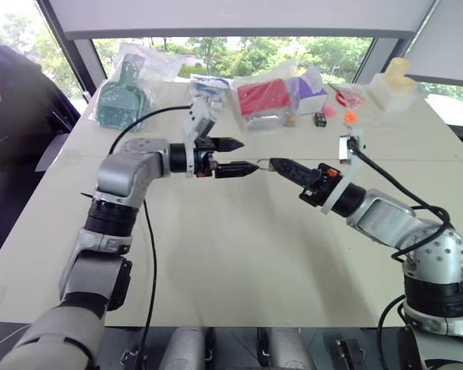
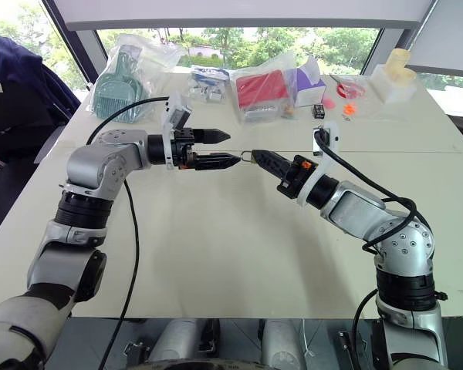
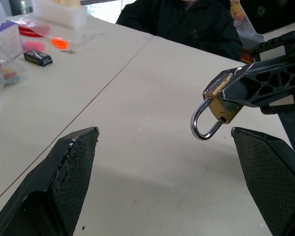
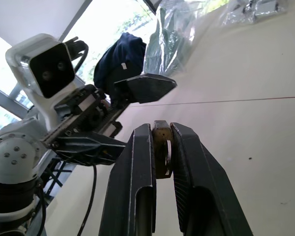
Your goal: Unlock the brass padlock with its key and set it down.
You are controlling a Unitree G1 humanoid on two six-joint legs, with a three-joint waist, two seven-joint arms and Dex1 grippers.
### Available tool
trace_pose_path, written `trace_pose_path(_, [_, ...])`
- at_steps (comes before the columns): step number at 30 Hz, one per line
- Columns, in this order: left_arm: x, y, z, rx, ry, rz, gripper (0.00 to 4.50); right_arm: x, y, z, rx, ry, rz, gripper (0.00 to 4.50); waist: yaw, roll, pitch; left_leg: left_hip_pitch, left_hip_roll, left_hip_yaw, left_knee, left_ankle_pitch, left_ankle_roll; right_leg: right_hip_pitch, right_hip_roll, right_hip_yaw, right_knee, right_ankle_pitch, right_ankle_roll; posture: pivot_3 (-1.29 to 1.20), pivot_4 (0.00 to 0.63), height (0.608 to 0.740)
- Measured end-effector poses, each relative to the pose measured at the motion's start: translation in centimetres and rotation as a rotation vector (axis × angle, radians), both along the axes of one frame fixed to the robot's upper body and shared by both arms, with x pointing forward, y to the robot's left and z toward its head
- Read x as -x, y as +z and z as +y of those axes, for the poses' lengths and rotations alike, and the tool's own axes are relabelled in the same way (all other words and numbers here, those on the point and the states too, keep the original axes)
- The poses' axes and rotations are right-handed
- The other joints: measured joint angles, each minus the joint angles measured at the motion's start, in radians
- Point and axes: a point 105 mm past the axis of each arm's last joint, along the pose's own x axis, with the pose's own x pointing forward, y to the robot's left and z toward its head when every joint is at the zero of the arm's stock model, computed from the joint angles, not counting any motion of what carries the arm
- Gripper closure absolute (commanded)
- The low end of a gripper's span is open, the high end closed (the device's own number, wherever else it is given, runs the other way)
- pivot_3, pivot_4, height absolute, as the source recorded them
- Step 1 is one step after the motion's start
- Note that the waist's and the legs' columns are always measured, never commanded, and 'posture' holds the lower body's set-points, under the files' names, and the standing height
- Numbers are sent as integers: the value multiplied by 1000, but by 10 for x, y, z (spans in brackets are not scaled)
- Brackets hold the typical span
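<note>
The small brass padlock (image 3: 221,105) hangs in the air above the middle of the white table (image 1: 239,262), with my right gripper (image 1: 276,163) shut on its body. Its silver shackle (image 3: 201,127) sticks out past the fingertips towards my left gripper. In the right wrist view the brass body (image 4: 162,147) is squeezed between the two black fingers. My left gripper (image 1: 238,156) stands open, pointing right, with one finger above the other. Its lower fingertip (image 1: 247,169) is just short of the shackle, and nothing is in its jaws. The key is out of view.
Along the table's far edge lie a bagged green scoop (image 1: 123,96), a bagged red item (image 1: 264,99), a purple box (image 1: 312,92), a small black item (image 1: 320,119), orange trinkets (image 1: 349,117) and a white block (image 1: 392,86). A person in dark clothes (image 3: 187,19) is at the table's side.
</note>
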Motion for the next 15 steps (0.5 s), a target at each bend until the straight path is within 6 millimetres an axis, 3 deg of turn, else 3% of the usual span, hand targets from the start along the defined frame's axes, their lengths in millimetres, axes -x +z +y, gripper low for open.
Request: trace_pose_path(15, [-11, -11, -5, -8, 27, 18, 24, 19, -2, 14, -12, 90, 3, 4500, 0, 0, 0, 0, 0, 0, 0, 0, 0, 0, -1, 0, 0, 0, 0, 0, 150, 740])
